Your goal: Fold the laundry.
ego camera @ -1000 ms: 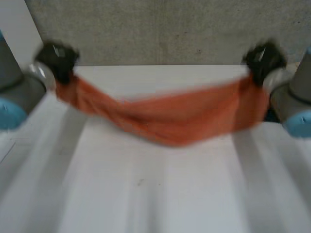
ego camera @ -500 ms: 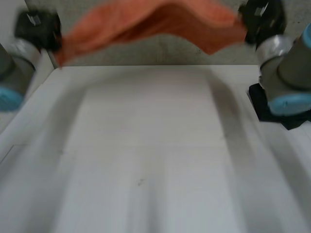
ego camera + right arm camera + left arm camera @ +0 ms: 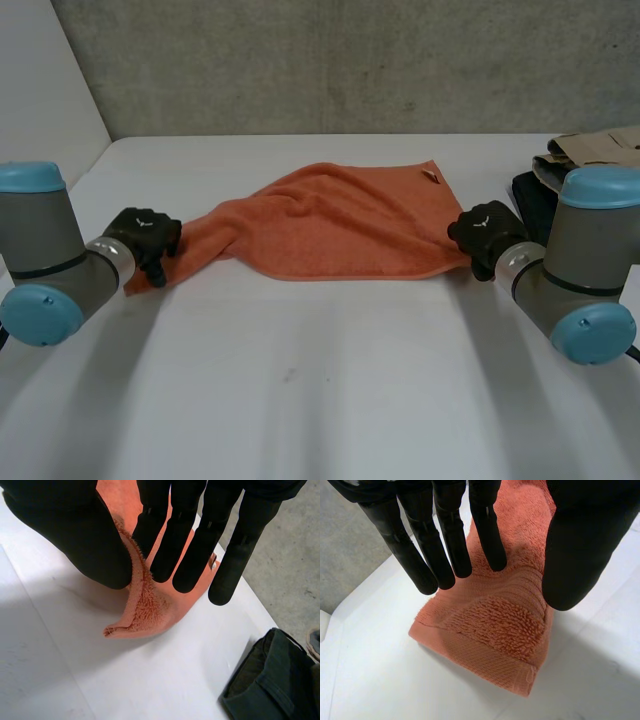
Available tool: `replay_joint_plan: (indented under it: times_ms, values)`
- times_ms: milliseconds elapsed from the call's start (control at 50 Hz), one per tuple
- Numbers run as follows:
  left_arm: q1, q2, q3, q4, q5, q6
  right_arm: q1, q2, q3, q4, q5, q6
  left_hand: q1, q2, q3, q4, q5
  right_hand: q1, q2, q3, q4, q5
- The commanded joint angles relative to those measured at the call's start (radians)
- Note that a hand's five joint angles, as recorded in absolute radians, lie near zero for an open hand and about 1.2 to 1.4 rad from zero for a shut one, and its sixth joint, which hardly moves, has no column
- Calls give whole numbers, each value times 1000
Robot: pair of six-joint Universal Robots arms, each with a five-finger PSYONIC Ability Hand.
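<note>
An orange towel [image 3: 340, 225] lies spread across the white table [image 3: 320, 390], bunched toward its left end. My left hand [image 3: 145, 238] is at the towel's left corner. In the left wrist view the hand [image 3: 447, 535] hovers open, fingers straight and thumb apart, over that corner [image 3: 495, 625], which rests flat on the table. My right hand [image 3: 483, 232] is at the towel's near right corner. In the right wrist view the towel edge [image 3: 145, 605] stands up between the thumb [image 3: 85, 535] and the straight fingers, pinched there.
A dark folded garment [image 3: 528, 195] lies on the table just right of my right hand, also beside its fingertips [image 3: 270, 680]. A beige item [image 3: 595, 150] sits behind it. A grey wall bounds the table's far edge.
The towel hung between both raised hands, was flung up and forward, and now lies on the table. Both hands have come down to the tabletop. The left hand has let go of its corner.
</note>
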Motion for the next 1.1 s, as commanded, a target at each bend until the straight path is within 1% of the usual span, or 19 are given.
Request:
replay_joint_plan:
  times_ms: [20,100,180,200,280,360,440,460,500,520,580,660,700,720,800,940,960,1020,1100]
  values:
    - [-6,-34,15,51,-13,1,15,-22,39,-8,-9,9,76,72,70,78,81,253,213,202,195,217]
    - [-7,-57,33,52,-16,5,10,-17,48,-11,-9,3,167,163,161,168,171,253,213,202,195,217]
    - [-6,-55,42,46,-11,12,9,-11,48,-13,-9,0,627,623,621,628,631,253,213,202,195,217]
    - [-6,-49,48,45,-8,12,6,-10,48,-13,-9,-5,677,673,671,679,682,253,213,202,195,217]
    - [-9,-34,62,13,-11,7,-5,-17,39,-8,-11,-17,678,674,672,679,682,253,213,202,195,217]
    - [-1,24,67,-82,-22,-1,-8,-69,27,25,-5,-48,678,674,672,679,682,253,213,202,195,217]
    - [8,175,53,-202,-8,-16,-36,-184,4,110,-9,-95,678,674,672,679,682,253,213,202,195,217]
    - [10,262,56,-252,2,-24,-52,-239,-18,155,-8,-111,678,674,672,679,682,253,213,202,195,217]
    - [14,352,64,-303,12,-33,-66,-290,-48,200,-8,-120,678,674,672,679,682,253,213,202,195,217]
    - [22,444,84,-354,19,-45,-71,-315,-70,228,-5,-123,678,674,672,679,682,253,213,202,195,217]
    - [34,582,146,-447,41,-82,-101,-402,-201,385,-3,-118,678,674,672,679,682,253,213,202,195,217]
    - [42,609,237,-558,67,-119,-118,-425,-332,514,-8,-92,678,674,672,679,682,253,213,202,195,217]
    - [42,597,262,-605,70,-123,-118,-421,-369,551,-9,-88,678,674,672,679,682,253,213,202,195,217]
    - [45,566,277,-648,72,-123,-120,-413,-384,570,-11,-89,678,674,672,679,682,253,213,202,195,217]
    - [54,456,285,-713,70,-113,-120,-344,-424,656,-20,-112,678,674,672,679,682,253,213,202,195,217]
    - [50,220,306,-719,53,-84,-92,-205,-394,668,-9,-172,678,674,672,679,682,253,213,202,195,217]
    - [48,157,335,-715,42,-81,-74,-165,-394,656,-2,-181,678,674,672,679,682,253,213,202,195,217]
    - [43,66,412,-704,24,-80,-53,-105,-406,613,17,-184,678,674,672,679,682,253,213,202,195,217]
    - [5,-34,652,-670,18,-93,-8,-8,-528,417,82,-165,678,674,672,679,682,253,213,202,195,217]
